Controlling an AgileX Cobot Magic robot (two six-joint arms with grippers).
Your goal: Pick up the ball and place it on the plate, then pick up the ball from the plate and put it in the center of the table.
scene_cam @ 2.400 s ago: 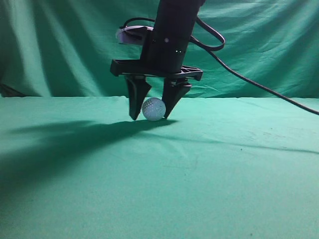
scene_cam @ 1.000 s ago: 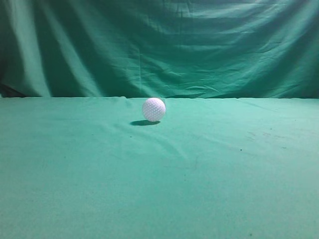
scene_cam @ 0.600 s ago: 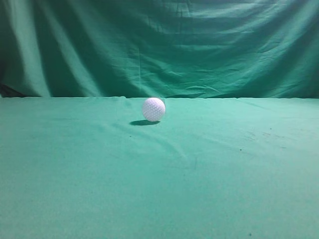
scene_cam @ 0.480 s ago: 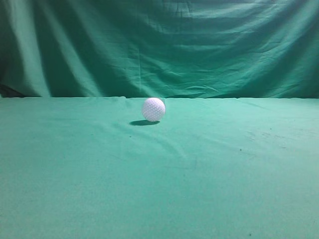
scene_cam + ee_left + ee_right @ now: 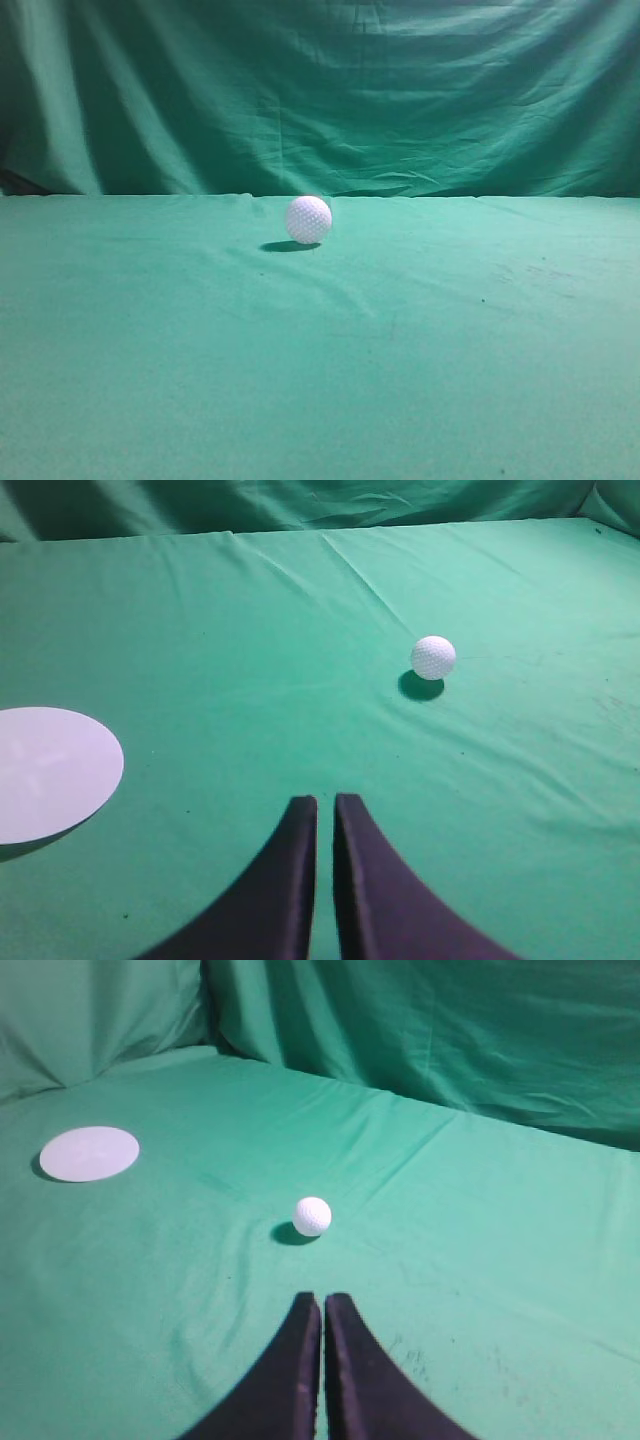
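The white dimpled ball (image 5: pixel 308 219) rests alone on the green cloth table (image 5: pixel 320 350), near the middle toward the back. It also shows in the left wrist view (image 5: pixel 433 657) and the right wrist view (image 5: pixel 313 1215). The white round plate (image 5: pixel 45 772) lies flat at the left; the right wrist view shows it far left (image 5: pixel 89 1153). My left gripper (image 5: pixel 325 800) is shut and empty, well back from the ball. My right gripper (image 5: pixel 322 1298) is shut and empty, well short of the ball. Neither gripper shows in the exterior view.
A draped green backdrop curtain (image 5: pixel 320 95) hangs behind the table. The cloth has wrinkles and a few dark specks (image 5: pixel 483 299) at the right.
A gripper stood around the ball 2.4 s ago; it has let go and left the exterior view. The ball has stayed in place over the last second.
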